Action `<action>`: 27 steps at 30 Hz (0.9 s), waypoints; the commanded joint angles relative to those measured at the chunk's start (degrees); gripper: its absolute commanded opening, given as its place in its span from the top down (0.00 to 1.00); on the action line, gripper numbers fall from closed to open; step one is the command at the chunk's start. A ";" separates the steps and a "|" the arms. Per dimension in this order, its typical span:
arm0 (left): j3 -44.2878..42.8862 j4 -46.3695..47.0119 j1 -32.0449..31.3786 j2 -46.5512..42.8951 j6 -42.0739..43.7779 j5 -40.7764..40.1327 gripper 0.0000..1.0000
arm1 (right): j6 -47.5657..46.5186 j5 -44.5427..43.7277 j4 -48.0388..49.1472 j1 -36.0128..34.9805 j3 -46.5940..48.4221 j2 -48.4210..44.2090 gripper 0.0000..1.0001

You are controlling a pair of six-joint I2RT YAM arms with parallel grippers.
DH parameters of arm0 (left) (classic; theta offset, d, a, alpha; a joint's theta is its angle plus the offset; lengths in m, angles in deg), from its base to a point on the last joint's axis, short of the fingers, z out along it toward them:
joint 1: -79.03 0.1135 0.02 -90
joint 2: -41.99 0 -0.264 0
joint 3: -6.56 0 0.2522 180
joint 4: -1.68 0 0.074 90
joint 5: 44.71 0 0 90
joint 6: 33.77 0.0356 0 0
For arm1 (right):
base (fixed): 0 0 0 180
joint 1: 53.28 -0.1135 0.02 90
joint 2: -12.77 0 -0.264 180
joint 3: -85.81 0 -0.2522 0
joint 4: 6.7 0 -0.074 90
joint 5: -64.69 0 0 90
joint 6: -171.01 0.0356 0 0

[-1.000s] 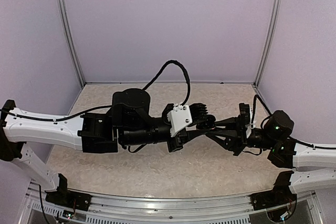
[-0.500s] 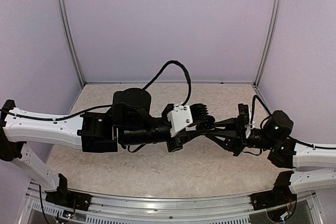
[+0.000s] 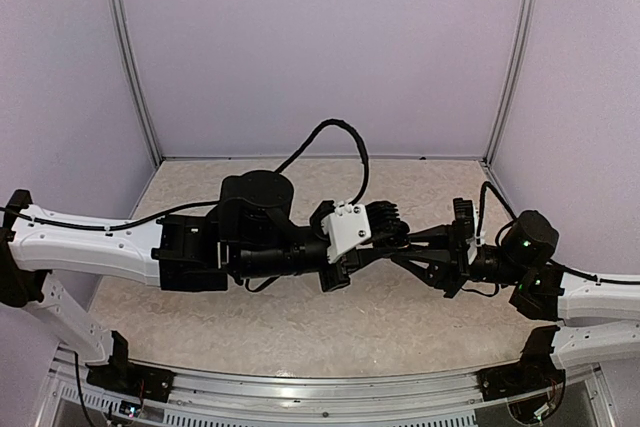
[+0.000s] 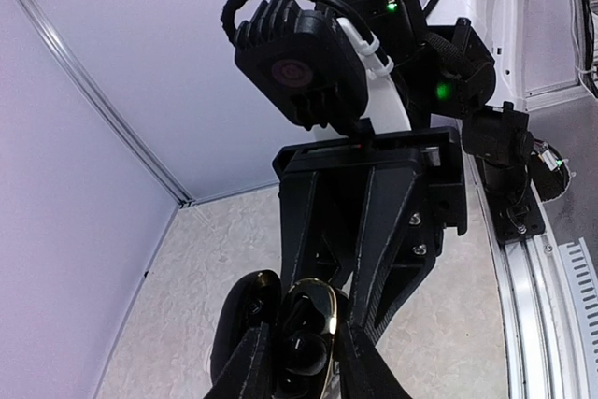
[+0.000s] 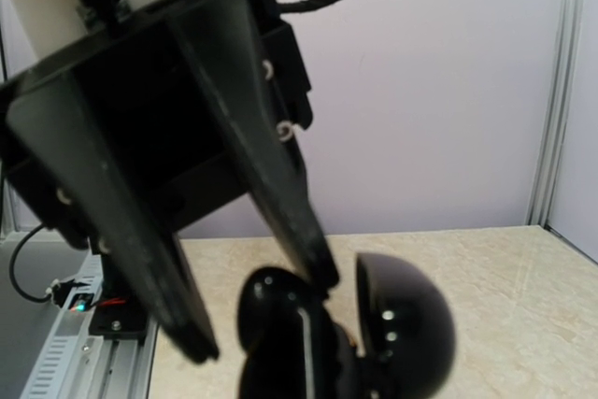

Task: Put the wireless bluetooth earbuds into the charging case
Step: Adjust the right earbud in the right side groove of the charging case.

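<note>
left gripper (image 4: 306, 348) at open charging case (image 4: 318, 298)

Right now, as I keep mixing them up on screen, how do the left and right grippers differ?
The left gripper reaches in from the left, the right gripper from the right. The left gripper's fingers stand apart, straddling one half of the open black case; the right gripper is clamped on that case. Both have black fingers and meet above the table.
</note>
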 commanded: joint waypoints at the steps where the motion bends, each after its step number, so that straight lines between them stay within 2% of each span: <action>1: -2.29 -0.15 -0.04 0.73 0.61 -0.60 0.75 | -0.50 -0.04 0.29 -0.59 1.90 -0.36 1.00; 10: -3.08 -1.59 0.04 1.04 1.07 -0.95 0.83 | -0.71 0.27 -0.28 -0.61 2.26 -0.40 1.00; 20: -4.64 -4.11 0.04 1.66 1.45 -0.34 0.86 | -2.04 -0.29 -2.57 -0.67 2.90 -0.41 1.00; 27: -6.79 -9.57 0.01 1.74 2.64 -0.12 0.87 | -4.40 -0.84 -7.15 -0.67 4.08 -0.82 1.00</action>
